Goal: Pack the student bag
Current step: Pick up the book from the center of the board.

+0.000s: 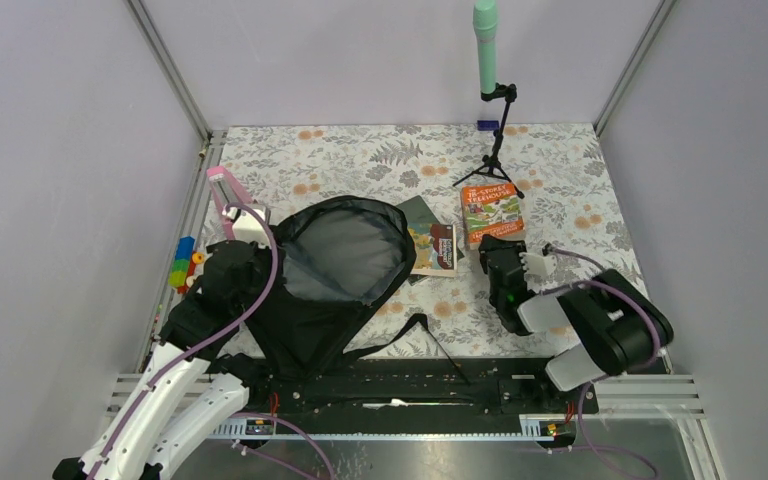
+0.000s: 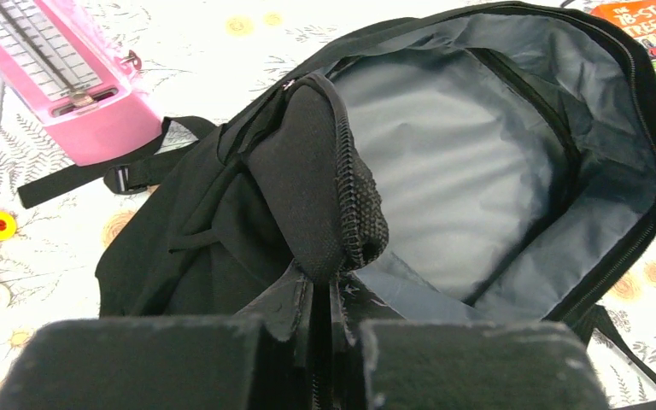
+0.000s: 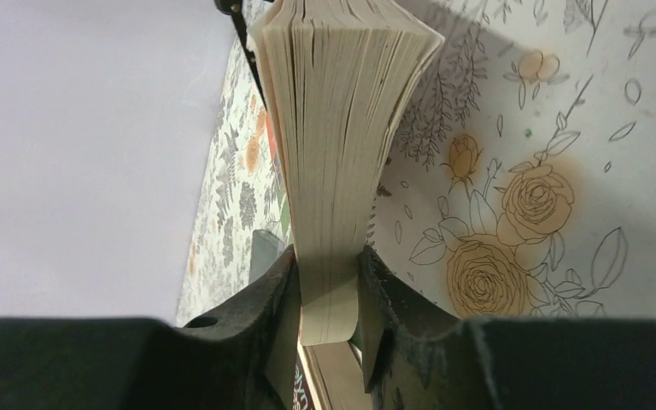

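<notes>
Left gripper [image 2: 323,333] pinches the open student bag [image 2: 205,248] at its rim; right gripper [image 3: 329,303] clamps the book [image 3: 342,128] edgewise.

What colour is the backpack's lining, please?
Grey; the backpack lining shows best in the left wrist view.

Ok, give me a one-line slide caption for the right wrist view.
Right gripper clamps the paperback book by its page edge, floral table cover beside it.

A green mic [image 1: 485,40] on a tripod [image 1: 496,150] stood at twelve o'clock on the floral counter [image 1: 360,160]; a pink box [image 2: 68,85] and coloured blocks [image 1: 184,262] lay at nine o'clock.
</notes>
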`<state>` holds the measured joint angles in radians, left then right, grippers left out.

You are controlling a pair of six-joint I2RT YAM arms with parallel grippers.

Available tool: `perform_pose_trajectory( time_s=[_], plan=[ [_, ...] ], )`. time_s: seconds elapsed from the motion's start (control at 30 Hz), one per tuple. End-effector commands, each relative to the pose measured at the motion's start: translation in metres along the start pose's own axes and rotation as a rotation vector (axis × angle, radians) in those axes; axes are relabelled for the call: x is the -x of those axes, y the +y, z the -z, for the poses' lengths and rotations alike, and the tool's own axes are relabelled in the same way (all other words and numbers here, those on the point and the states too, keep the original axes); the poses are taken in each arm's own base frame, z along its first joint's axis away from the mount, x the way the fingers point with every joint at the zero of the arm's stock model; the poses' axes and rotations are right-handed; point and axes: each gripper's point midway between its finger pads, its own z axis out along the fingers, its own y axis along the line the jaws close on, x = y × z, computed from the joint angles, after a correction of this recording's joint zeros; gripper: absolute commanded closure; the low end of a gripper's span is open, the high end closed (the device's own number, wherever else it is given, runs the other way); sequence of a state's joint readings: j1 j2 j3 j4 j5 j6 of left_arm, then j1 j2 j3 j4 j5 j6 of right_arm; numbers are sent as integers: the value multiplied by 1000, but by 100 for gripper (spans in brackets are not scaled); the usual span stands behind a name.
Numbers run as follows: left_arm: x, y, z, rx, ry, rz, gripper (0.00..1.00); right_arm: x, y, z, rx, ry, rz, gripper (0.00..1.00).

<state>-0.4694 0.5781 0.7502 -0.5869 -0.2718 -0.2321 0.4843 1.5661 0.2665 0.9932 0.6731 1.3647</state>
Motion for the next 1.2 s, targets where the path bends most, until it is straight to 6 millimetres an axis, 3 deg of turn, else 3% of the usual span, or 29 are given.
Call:
perform_pose_trajectory(
  time_s=[0.0,0.27,0.47,0.63,0.87,1.17],
  plan=[
    [28,-19,2,-106,-98,2,100,32,38,15,91,-79,110,100],
    [26,-27,2,-147,-84,-6,100,62,83,54,136,-37,440,100],
    [25,-30,3,-164,-82,-7,100,67,109,87,216,83,677,100],
    [24,-36,3,-204,-77,-12,100,70,148,129,381,198,801,100],
    [22,-45,4,-252,-61,-21,100,73,180,173,525,314,846,100],
    [10,-66,-1,-365,2,-46,100,52,218,215,724,492,773,100]
  ],
)
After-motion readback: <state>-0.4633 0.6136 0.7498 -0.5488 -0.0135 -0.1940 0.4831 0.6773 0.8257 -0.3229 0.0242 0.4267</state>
